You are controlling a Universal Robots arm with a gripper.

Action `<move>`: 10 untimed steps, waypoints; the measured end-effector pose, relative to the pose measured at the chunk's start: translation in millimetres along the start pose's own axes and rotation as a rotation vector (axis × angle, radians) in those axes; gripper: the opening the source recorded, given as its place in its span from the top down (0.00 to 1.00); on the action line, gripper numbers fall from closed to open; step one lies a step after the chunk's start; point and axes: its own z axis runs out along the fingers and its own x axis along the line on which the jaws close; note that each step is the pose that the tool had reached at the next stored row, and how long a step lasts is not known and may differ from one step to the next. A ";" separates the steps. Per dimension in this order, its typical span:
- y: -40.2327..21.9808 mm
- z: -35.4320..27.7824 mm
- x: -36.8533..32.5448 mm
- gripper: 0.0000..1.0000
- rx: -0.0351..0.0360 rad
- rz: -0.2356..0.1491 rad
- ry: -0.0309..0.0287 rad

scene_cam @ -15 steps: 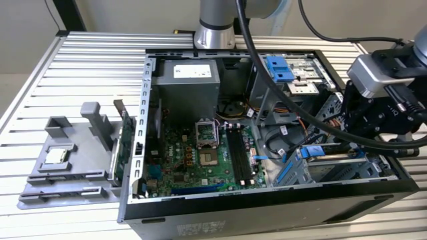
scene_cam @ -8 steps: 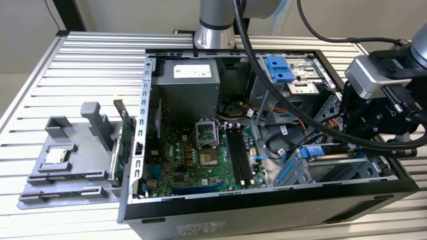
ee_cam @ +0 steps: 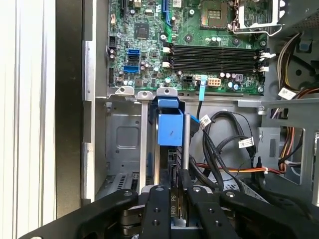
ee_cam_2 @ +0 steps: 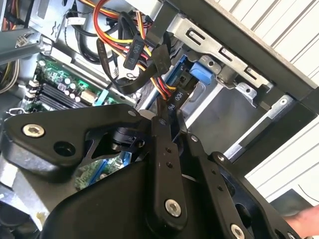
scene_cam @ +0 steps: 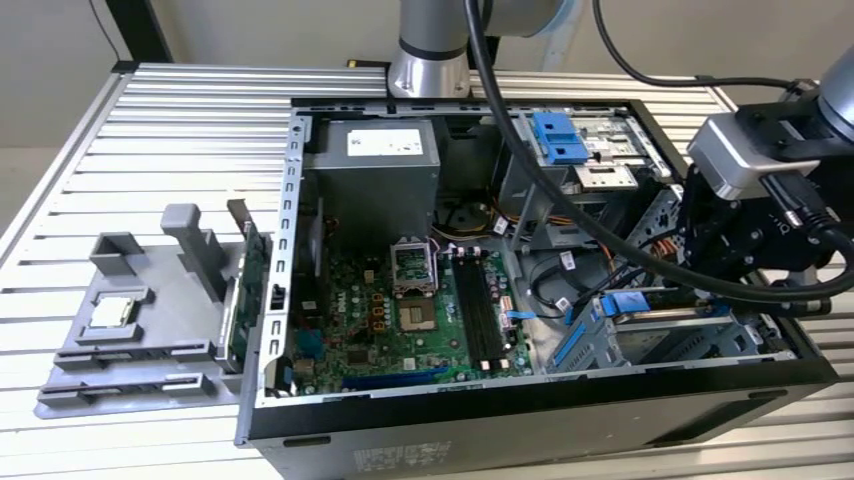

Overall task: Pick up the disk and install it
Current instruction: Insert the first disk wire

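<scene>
Although the disk (ee_cam: 170, 128) looks slight where it stands on edge, it is judged dense for its size and wholly rigid. It is a metal body that will not give under a grip but would suffer from a knock or a drop. Its blue plastic bracket is the softer part and probably flexes a little. The sensible hold is across the two broad flat faces, clear of the connector end, and smooth metal may slip under a light pinch.

In the first wrist view the disk sits edge-on in a slot of the grey drive cage (ee_cam: 124, 142), beside the edge of the motherboard (ee_cam: 199, 45). The gripper (ee_cam: 173, 191) is right at its near end, and a black cable plug (ee_cam_2: 171, 102) lies against the gripper there. The jaws are clamped on the plug, not on the disk.

Writing appears as a white label on the power supply (scene_cam: 380, 143), as white tags on the loose cables (ee_cam: 246, 143), and as white print on the plug. None of it is quoted here.
</scene>
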 end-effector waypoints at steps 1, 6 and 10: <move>0.0 0.3 0.0 1.00 0.0002 0.000 0.0000; 0.0 1.4 0.1 1.00 0.0006 0.000 0.0001; -0.1 2.1 0.1 1.00 0.0006 0.000 0.0000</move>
